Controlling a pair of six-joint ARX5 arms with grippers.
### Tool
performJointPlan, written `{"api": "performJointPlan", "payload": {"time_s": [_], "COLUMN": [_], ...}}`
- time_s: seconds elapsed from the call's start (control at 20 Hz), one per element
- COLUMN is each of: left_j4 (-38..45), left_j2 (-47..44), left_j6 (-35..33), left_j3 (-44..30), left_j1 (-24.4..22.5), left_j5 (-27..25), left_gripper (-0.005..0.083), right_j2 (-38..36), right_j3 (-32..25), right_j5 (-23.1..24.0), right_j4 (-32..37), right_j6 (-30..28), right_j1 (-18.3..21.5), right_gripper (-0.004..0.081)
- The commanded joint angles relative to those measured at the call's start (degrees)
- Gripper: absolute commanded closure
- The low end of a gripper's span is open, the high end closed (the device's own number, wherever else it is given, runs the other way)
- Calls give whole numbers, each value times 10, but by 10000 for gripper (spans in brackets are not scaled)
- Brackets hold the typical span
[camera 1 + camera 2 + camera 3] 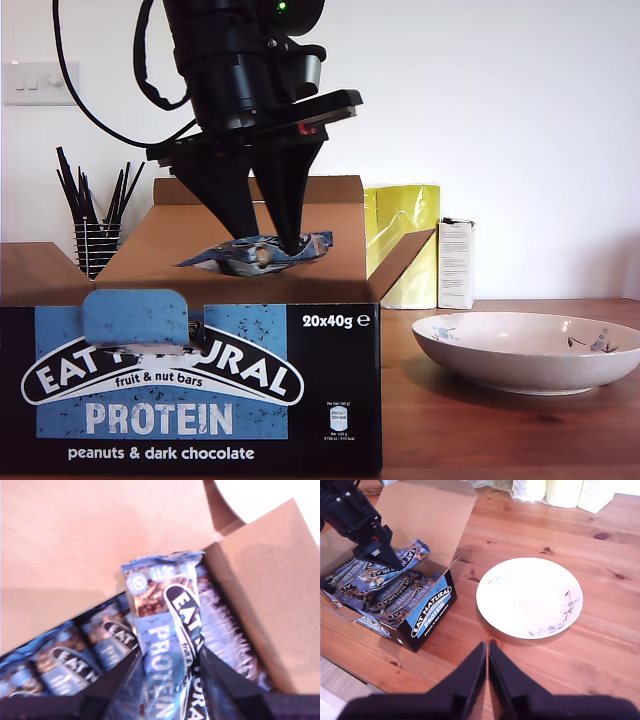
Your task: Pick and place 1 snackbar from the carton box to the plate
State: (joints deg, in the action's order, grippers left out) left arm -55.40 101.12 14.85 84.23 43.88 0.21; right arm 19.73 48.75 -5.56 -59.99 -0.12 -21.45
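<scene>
Note that my first gripper [268, 243] pinches one snackbar [262, 251] above the carton box [200, 380], clear for transfer to the plate [530, 352]. My second gripper [487, 655] waits, jaws pressed together.

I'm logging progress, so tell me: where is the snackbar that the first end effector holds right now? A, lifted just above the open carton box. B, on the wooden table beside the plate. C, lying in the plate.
A: my first end effector pinches the snackbar just over the carton box; the plate holds nothing.
</scene>
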Motion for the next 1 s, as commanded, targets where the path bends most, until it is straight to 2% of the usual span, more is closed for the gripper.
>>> {"api": "performJointPlan", "payload": {"time_s": [0.0,0.25,0.45,0.7,0.95], "left_j4": [2,65,173,299,371], "left_j2": [-12,-15,-15,-13,20], "left_j6": [-3,-59,-91,-93,-88], "left_j3": [10,38,44,44,44], "left_j1": [2,27,59,73,84], "left_j5": [-1,24,30,61,84], "left_gripper": [669,668,668,664,664], "right_j2": [-1,-1,-1,-1,-2], "right_j3": [7,7,7,7,8], "right_j5": [0,0,0,0,-1], "right_j4": [5,0,-12,-24,-25], "right_j6": [-4,-3,-3,-3,-3], "right_j1": [1,1,1,1,1], "right_gripper": [783,783,783,783,783]}}
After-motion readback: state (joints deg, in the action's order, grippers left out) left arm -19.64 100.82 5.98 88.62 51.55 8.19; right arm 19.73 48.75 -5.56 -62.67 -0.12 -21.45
